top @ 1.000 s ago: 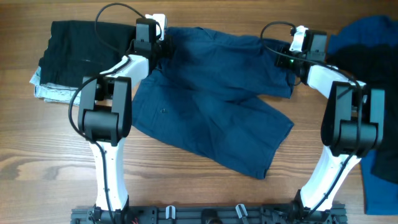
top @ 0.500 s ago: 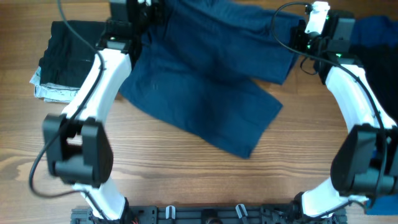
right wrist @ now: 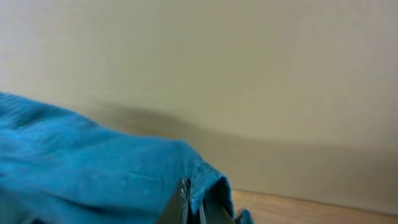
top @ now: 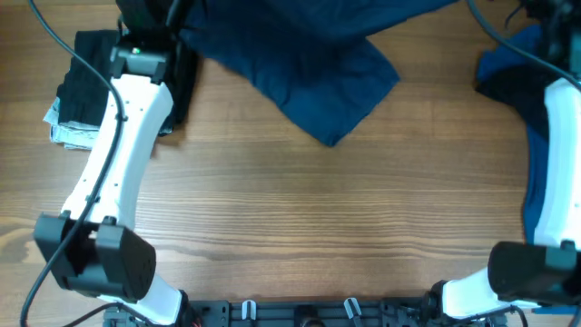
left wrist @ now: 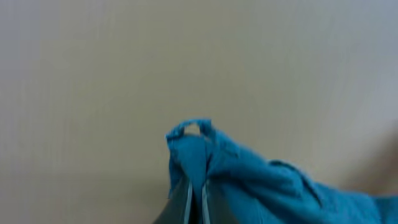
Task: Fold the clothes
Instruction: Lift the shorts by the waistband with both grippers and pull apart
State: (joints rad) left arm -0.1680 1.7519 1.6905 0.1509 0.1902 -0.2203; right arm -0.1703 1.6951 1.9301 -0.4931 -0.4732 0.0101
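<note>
The dark navy trousers (top: 309, 64) hang from the top of the overhead view, one leg end trailing on the table. Both gripper tips are past the top edge of the overhead view. In the left wrist view my left gripper (left wrist: 194, 186) is shut on a bunched edge of the trousers (left wrist: 249, 180), held up against a plain beige wall. In the right wrist view my right gripper (right wrist: 194, 202) is shut on another edge of the trousers (right wrist: 93, 180), also lifted.
A black garment (top: 91, 77) lies on a pale patterned one (top: 68, 132) at the far left. A royal blue garment (top: 536, 109) with a black one (top: 513, 86) on it lies at the right edge. The wooden table (top: 300, 227) fills the front.
Both arms have moved toward the far edge and upward, pulling the trousers with them. Most of the trousers have left the table; a broad stretch of them still shows.
</note>
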